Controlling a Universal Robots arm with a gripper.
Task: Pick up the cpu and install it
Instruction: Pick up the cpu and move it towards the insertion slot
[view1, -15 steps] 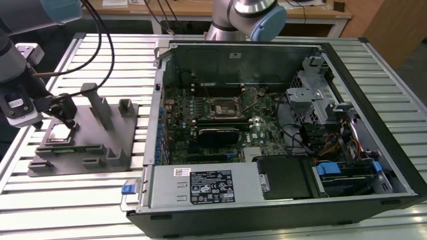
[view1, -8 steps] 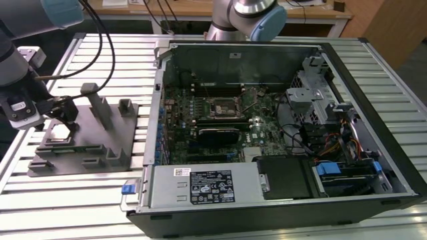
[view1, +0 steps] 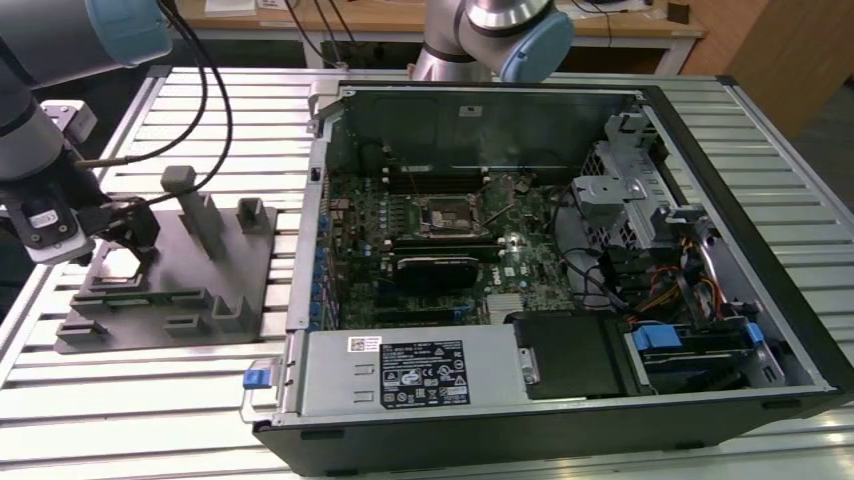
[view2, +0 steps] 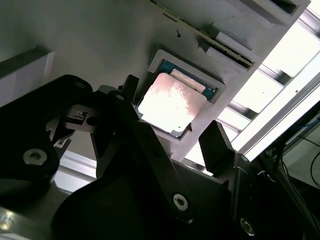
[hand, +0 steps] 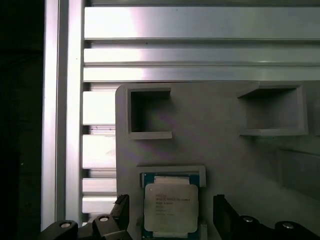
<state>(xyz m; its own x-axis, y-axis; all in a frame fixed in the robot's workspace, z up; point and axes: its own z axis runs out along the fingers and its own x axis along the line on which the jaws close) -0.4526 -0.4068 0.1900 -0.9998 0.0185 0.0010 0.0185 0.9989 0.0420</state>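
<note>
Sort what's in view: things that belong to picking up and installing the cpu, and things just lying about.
For the job:
cpu, lying in its pocket of the grey tray
end effector, open, fingers either side of the cpu
motherboard socket in the open computer case

Lying about:
tray's upright posts
power supply
drive cage

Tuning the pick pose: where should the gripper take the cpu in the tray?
Pinch two opposite side edges, coming straight down from above. The cpu lies flat in a shallow recess of the grey tray, so only its rim offers purchase; the open gripper straddles it.
</note>
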